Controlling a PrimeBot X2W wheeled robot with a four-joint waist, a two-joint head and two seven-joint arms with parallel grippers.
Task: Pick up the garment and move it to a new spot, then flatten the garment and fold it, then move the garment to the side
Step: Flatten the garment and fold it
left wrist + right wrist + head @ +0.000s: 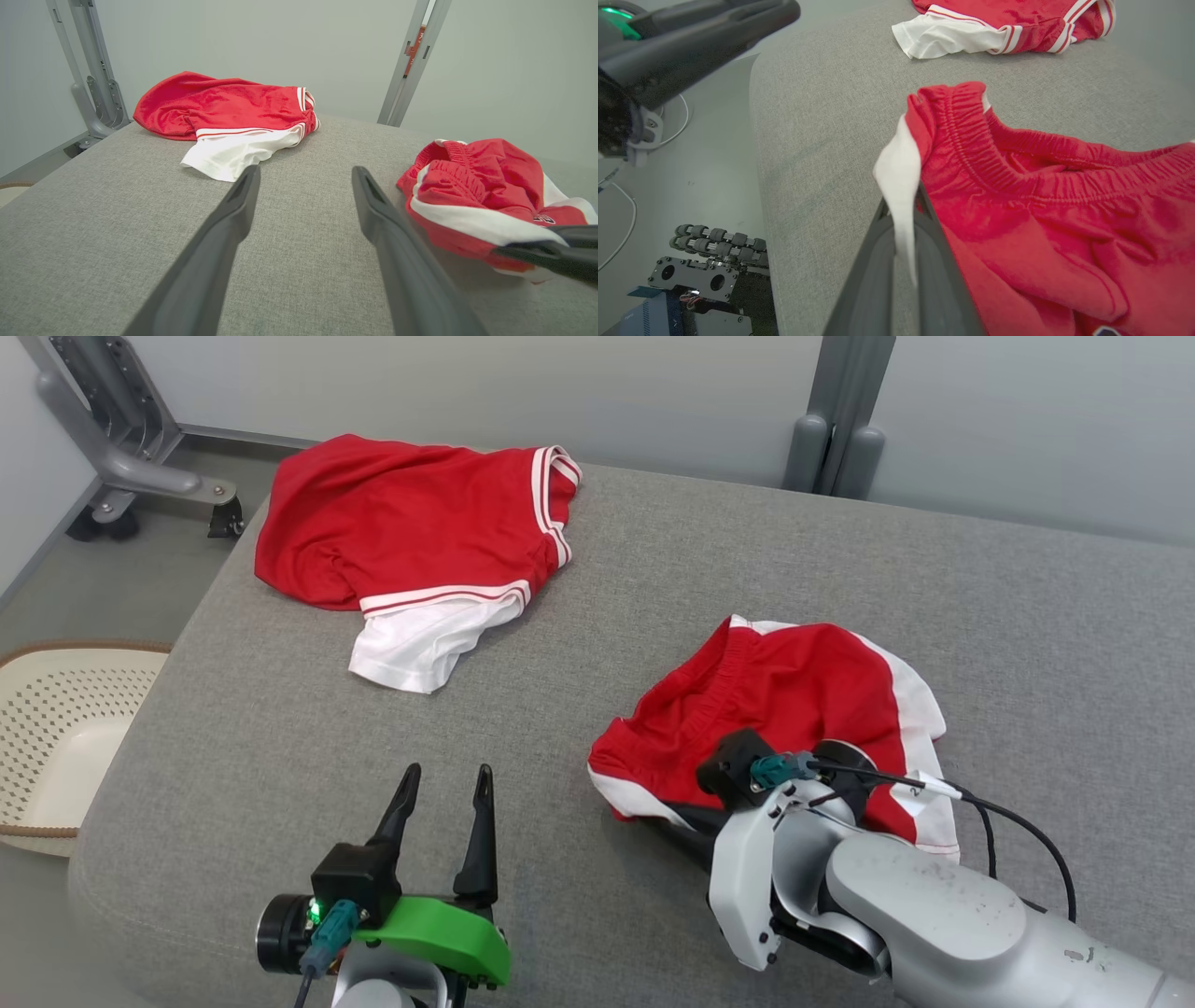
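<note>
The garment is a pair of red shorts with white trim, bunched on the grey padded table right of centre. My right gripper is shut on a white edge of it at the near left corner, beside the elastic waistband. In the head view those fingers show to the left of the right wrist. The left wrist view has the shorts at the right, with the right fingers pinching their lower edge. My left gripper stands open above bare table, left of the shorts, with nothing between its fingers.
A second red and white garment lies at the table's far left corner. A pale perforated basket sits on the floor beyond the left edge. A grey wheeled frame and a post stand behind the table.
</note>
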